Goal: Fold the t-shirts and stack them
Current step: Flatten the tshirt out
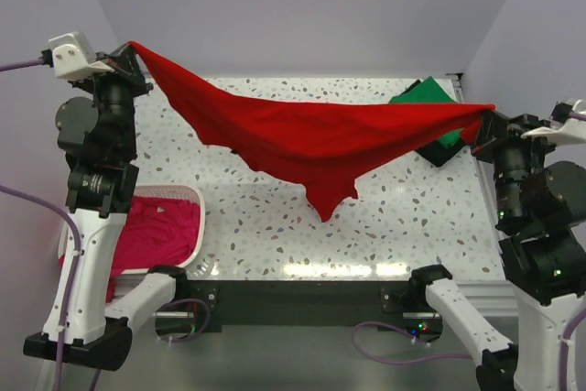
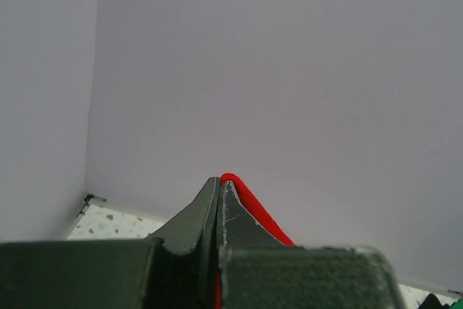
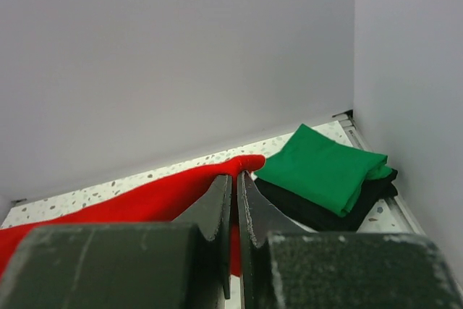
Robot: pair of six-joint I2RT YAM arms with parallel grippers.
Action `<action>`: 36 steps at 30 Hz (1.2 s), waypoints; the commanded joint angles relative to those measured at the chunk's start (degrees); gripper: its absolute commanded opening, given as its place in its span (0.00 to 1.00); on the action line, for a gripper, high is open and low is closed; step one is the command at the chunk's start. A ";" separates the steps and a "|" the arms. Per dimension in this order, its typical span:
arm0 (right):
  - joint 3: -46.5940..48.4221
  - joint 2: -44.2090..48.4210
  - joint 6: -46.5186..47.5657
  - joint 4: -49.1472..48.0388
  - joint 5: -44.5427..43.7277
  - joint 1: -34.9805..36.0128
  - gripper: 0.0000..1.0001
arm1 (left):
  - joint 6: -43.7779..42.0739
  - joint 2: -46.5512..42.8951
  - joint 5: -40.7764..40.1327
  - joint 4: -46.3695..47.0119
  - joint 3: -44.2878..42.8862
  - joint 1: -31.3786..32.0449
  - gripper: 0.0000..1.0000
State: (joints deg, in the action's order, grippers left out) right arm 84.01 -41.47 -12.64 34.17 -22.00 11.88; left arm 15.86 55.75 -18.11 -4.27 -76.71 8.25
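Red t-shirt (image 1: 311, 139) held in the air between both grippers

The red t-shirt is spread as a long, sagging band above the table (image 1: 412, 226), with nothing beneath it touching it. Its far-left corner is pinched in the left gripper (image 1: 131, 48), which is raised high at the left side. Its right end is pinched in the right gripper (image 1: 483, 121), which is held lower at the right side. The cloth slopes down from left to right, and a pointed fold hangs from its middle above the speckled tabletop. In the left wrist view the jaws are seen pressed together, with a red edge emerging beside them against the pale wall. In the right wrist view the jaws are likewise closed on red cloth, which runs away to the left.

A folded green t-shirt (image 3: 322, 168) is seen lying on top of a folded black t-shirt (image 3: 311, 211) in the far right corner of the table, just beyond the right gripper. The two form a small stack close to the side wall. A crumpled magenta-pink t-shirt (image 1: 160, 231) is seen inside the white basket (image 1: 200, 222) at the near left edge of the table, beside the left arm's base. Part of this garment is hidden behind the left arm.
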 commanded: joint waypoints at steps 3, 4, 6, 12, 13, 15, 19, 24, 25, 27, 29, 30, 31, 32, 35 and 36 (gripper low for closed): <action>-1.65 1.92 -1.68 -1.83 3.45 -0.19 0.00 | -2.06 0.05 2.11 3.39 -5.38 -0.69 0.00; -2.61 1.31 -1.77 -2.18 3.37 -0.19 0.00 | -1.88 1.20 3.50 5.22 -6.34 -0.69 0.00; -4.02 -0.09 -2.12 -3.41 1.62 -0.19 0.00 | -1.62 4.53 5.44 6.90 -7.92 -0.69 0.00; -12.63 -9.23 -4.14 -9.03 -1.82 -0.19 0.00 | -1.35 34.26 13.70 9.89 -20.57 -0.61 0.00; -14.64 -10.37 -4.84 -9.47 -1.73 -0.19 0.00 | -1.27 38.69 16.06 9.98 -26.24 -0.60 0.00; -16.67 -13.19 -5.46 -10.88 -2.25 -0.19 0.00 | -1.27 52.09 19.84 8.59 -33.38 -0.52 0.00; -20.02 -17.67 -6.34 -11.76 -2.61 -0.19 0.00 | -2.14 68.95 21.54 1.75 -51.58 1.06 0.41; -23.27 -20.40 -6.69 -13.87 0.20 -0.19 0.00 | -5.13 62.24 14.34 10.32 -36.89 5.72 0.85; -23.88 -20.66 -6.78 -14.04 0.46 -0.28 0.00 | -4.87 60.29 12.59 12.60 -30.06 6.33 0.87; -24.33 -20.93 -6.78 -14.92 2.04 -0.19 0.00 | -3.48 54.51 11.35 12.97 -23.78 7.74 0.88; -25.47 -21.10 -7.22 -15.97 3.45 -0.19 0.00 | -1.63 50.80 10.20 11.66 -14.56 9.05 0.88; -26.08 -21.10 -7.39 -16.59 4.76 -0.19 0.00 | -0.14 47.38 9.94 11.48 -11.30 9.50 0.88; -27.39 -20.93 -7.74 -17.20 5.56 -0.28 0.00 | 0.92 45.78 8.80 11.31 -4.57 9.94 0.88; -28.10 -21.02 -7.92 -18.17 6.17 -0.19 0.00 | 2.06 44.11 8.62 11.57 -1.11 10.64 0.88; -30.56 -21.19 -8.62 -19.66 8.11 -0.19 0.00 | 5.41 39.27 10.81 15.07 11.38 12.39 0.88; -31.44 -21.19 -8.89 -19.93 8.29 -0.28 0.00 | 6.72 38.31 11.86 15.87 15.41 13.10 0.88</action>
State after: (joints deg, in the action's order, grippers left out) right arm 54.13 -62.72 -19.90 18.85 -16.38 11.86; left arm 17.61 95.07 -6.33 6.74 -70.76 20.40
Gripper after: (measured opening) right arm 0.022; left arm 0.877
